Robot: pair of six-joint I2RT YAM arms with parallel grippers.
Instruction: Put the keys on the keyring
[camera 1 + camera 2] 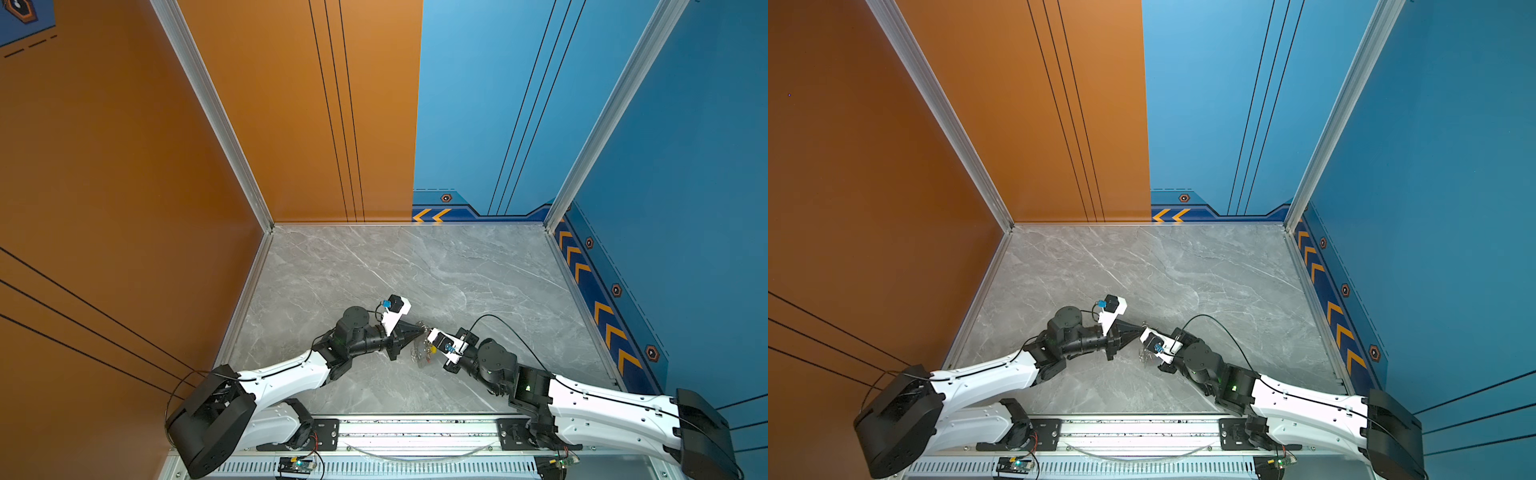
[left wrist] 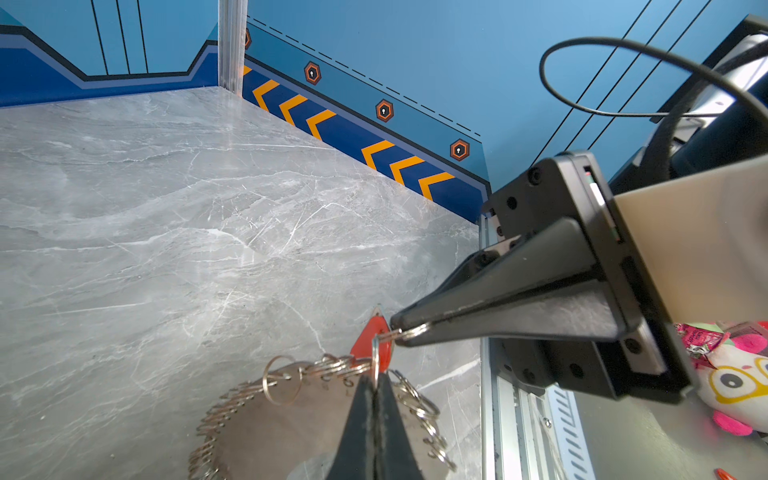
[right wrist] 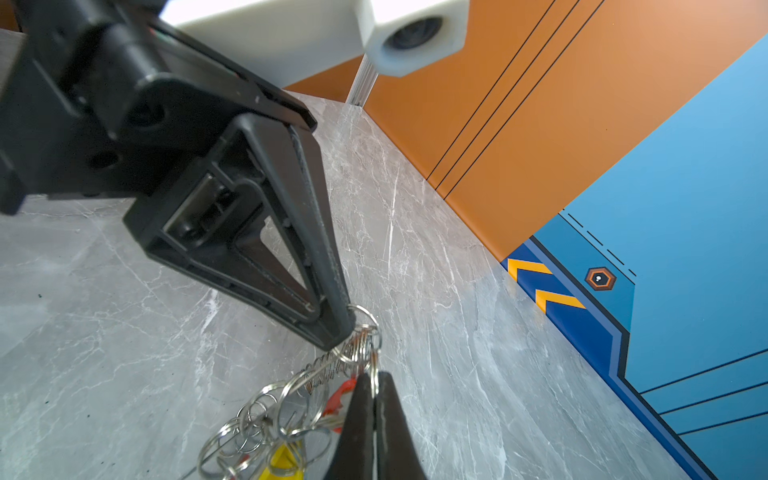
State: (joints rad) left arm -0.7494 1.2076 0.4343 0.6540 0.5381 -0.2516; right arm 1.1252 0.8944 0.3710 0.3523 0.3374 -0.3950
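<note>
My two grippers meet tip to tip low over the grey marble table (image 1: 415, 270). My left gripper (image 2: 376, 376) is shut on an upright silver keyring (image 2: 376, 353). My right gripper (image 3: 370, 379) is shut on a small silver ring (image 2: 411, 332) linked to that keyring. Of the keys, a red-headed one (image 2: 370, 338) hangs just behind the two tips. A yellow-headed one (image 3: 284, 461) lies lower among loose rings (image 3: 257, 419). In both top views the left gripper (image 1: 420, 330) (image 1: 1139, 328) and right gripper (image 1: 427, 332) (image 1: 1144, 330) touch above the ring cluster (image 1: 417, 353).
A chain of plain silver rings (image 2: 419, 411) runs round a flat disc (image 2: 291, 419) under the tips. An aluminium rail (image 1: 415, 432) edges the table's front. Orange and blue walls close the other sides. A pink plush toy (image 2: 739, 382) lies beyond the rail.
</note>
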